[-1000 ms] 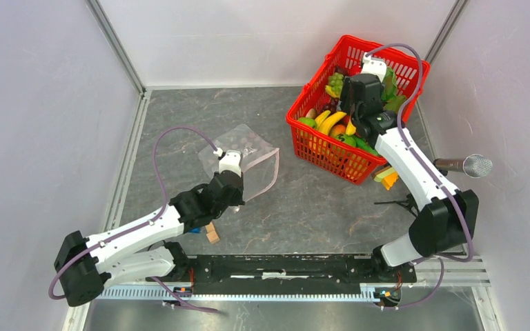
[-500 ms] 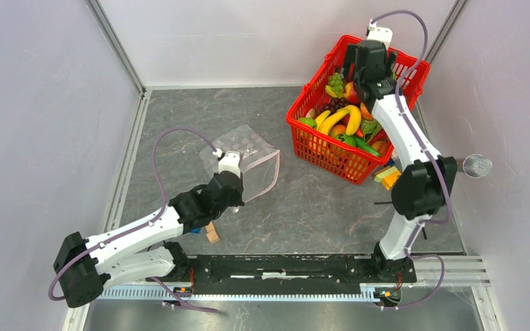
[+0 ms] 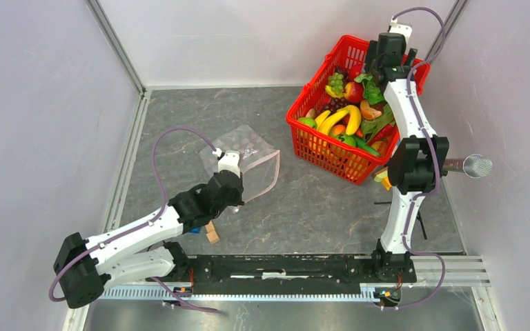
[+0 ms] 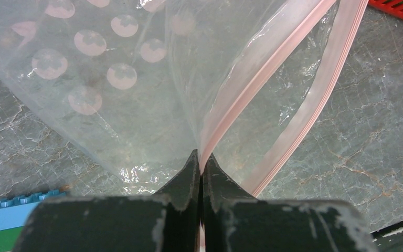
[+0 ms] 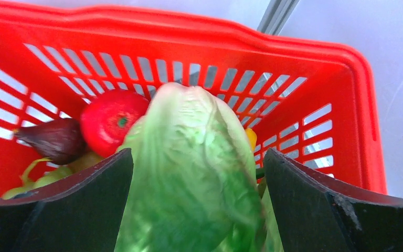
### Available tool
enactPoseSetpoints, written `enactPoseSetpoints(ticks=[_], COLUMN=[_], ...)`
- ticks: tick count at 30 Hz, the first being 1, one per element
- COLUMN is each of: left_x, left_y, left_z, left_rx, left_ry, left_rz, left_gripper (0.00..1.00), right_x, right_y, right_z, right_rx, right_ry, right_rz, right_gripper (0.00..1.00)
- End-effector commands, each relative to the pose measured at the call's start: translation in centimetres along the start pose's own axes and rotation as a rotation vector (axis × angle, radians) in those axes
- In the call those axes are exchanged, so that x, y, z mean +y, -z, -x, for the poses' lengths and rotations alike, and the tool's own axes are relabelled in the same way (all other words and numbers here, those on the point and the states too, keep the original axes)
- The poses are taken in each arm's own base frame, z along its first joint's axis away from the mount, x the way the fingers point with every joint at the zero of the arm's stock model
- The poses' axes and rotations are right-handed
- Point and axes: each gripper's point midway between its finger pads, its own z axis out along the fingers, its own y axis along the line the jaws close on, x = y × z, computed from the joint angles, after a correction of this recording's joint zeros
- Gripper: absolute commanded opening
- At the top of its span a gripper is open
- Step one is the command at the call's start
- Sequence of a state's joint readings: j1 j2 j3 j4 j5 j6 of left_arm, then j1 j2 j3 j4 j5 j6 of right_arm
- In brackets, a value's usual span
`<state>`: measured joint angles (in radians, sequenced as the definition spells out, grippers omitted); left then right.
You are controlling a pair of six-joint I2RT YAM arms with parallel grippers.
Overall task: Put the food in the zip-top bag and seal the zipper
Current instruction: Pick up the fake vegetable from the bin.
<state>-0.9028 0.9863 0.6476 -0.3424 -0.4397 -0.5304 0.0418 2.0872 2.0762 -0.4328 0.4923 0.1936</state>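
Left jaws: pinched fully together on the upper lip of the zipper (image 4: 317, 102), at the near corner of the zip-top bag (image 3: 247, 150). The bag lies on the bench (image 3: 303, 200) at about 9 o'clock from centre, its mouth gaping toward 3 o'clock. Red basket (image 3: 315, 145) sits at 1 o'clock, heaped with food: banana (image 3: 336, 118), apple (image 5: 113, 121). Right jaws: spread wide over the basket's 1 o'clock corner, with the lettuce (image 5: 194, 173) between them, not squeezed.

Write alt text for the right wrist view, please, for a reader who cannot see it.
A leafy green lettuce sits between the right gripper's wide-open fingers, above a red mesh basket. A red apple and a dark purple item lie beside it in the basket.
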Motion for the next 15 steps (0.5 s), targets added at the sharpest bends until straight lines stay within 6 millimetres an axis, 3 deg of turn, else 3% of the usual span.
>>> enactPoseSetpoints(ticks=[1, 4, 8, 9, 12, 15], left_x=[-0.3, -0.4, -0.3, -0.2, -0.1, -0.1], left_y=[-0.2, -0.2, 0.0, 0.1, 0.5, 0.8], left_z=[0.5, 0.3, 0.4, 0.4, 0.6, 0.7], left_rx=[-0.028, -0.015, -0.019, -0.023, -0.031, -0.038], left_ry=[-0.004, -0.004, -0.001, 0.002, 0.008, 0.018], left_rz=[-0.026, -0.031, -0.033, -0.034, -0.037, -0.041], left_gripper=[0.02, 0.02, 0.02, 0.02, 0.02, 0.02], right_x=[1.9, 3.0, 3.2, 3.1, 2.8, 2.3], right_y=[-1.2, -1.3, -0.5, -0.1, 1.3, 3.3], right_z=[-2.1, -3.8, -3.9, -3.6, -1.5, 1.5], right_rx=[0.077, 0.113, 0.117, 0.108, 0.061, -0.006], right_ry=[0.018, 0.026, 0.007, -0.003, -0.024, -0.048], right_rz=[0.15, 0.21, 0.236, 0.241, 0.256, 0.272], right_gripper=[0.98, 0.94, 0.74, 0.72, 0.47, 0.29])
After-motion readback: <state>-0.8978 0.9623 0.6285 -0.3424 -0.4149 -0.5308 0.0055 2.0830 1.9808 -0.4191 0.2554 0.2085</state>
